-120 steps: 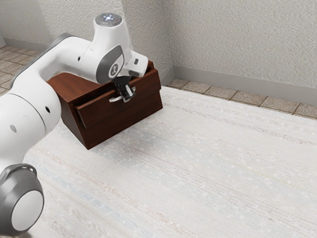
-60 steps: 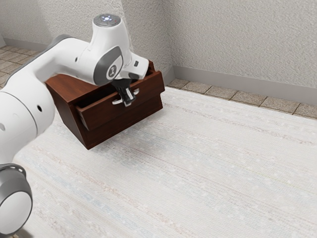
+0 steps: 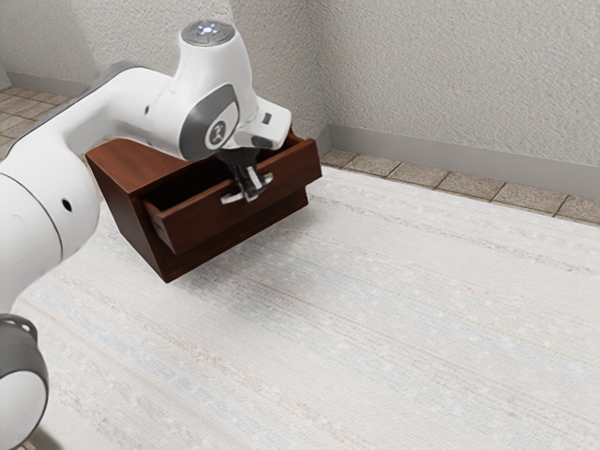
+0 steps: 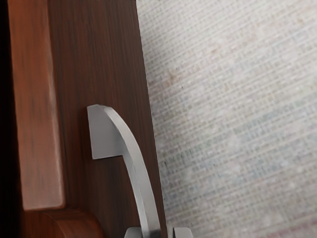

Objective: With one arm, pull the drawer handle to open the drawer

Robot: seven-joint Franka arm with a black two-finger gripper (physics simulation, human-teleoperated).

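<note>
A dark brown wooden cabinet stands at the back left of the exterior view. Its single drawer is pulled partway out, showing a dark gap behind its front. A curved silver handle is fixed on the drawer front. My black gripper reaches down from the white arm and is shut on that handle. In the wrist view the handle arcs off the drawer front and runs down between my fingertips.
A pale woven surface spreads to the exterior view's right and front of the cabinet. Textured walls with a grey baseboard meet in a corner just behind the cabinet. A tiled strip runs along the wall.
The drawer has slid further out toward the exterior view's right, and my gripper moved with it while holding the handle. The cabinet body stayed put.
</note>
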